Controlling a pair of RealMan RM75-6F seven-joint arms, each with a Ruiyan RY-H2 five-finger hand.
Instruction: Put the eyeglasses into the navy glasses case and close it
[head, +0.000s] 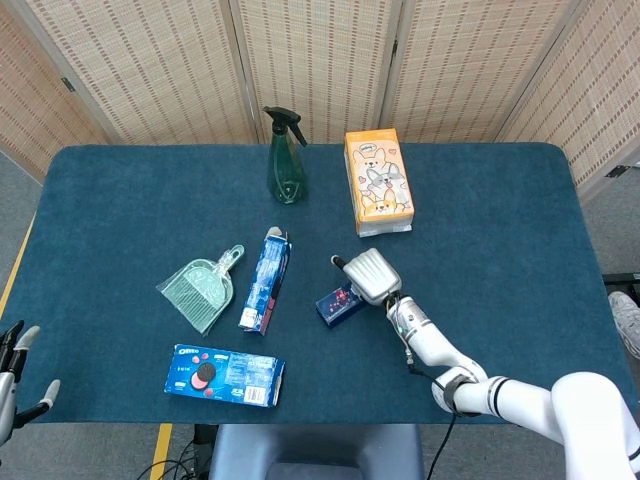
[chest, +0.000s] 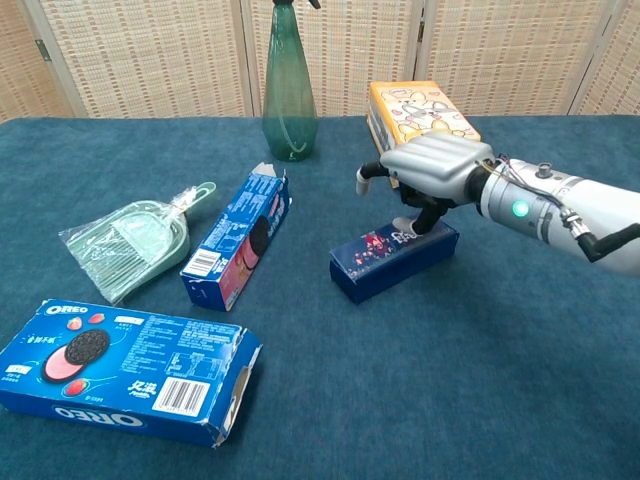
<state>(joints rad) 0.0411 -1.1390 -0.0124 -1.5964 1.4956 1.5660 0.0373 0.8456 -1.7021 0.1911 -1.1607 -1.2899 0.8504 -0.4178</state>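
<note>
The navy glasses case (chest: 392, 261) with a floral print lies with its lid down near the table's middle, also seen from the head view as the case (head: 336, 304). The eyeglasses are not visible. My right hand (chest: 432, 170) hovers just over the case's far end, palm down and fingers spread, with one fingertip (chest: 408, 226) touching the lid; it holds nothing. In the head view the right hand (head: 369, 275) covers the case's right end. My left hand (head: 14, 382) hangs off the table's near left corner, fingers apart and empty.
An upright blue cookie box (chest: 238, 238) stands left of the case, a green dustpan set (chest: 128, 244) further left, and a flat Oreo box (chest: 125, 369) at front left. A green spray bottle (chest: 288, 85) and an orange tissue box (chest: 420, 121) stand behind.
</note>
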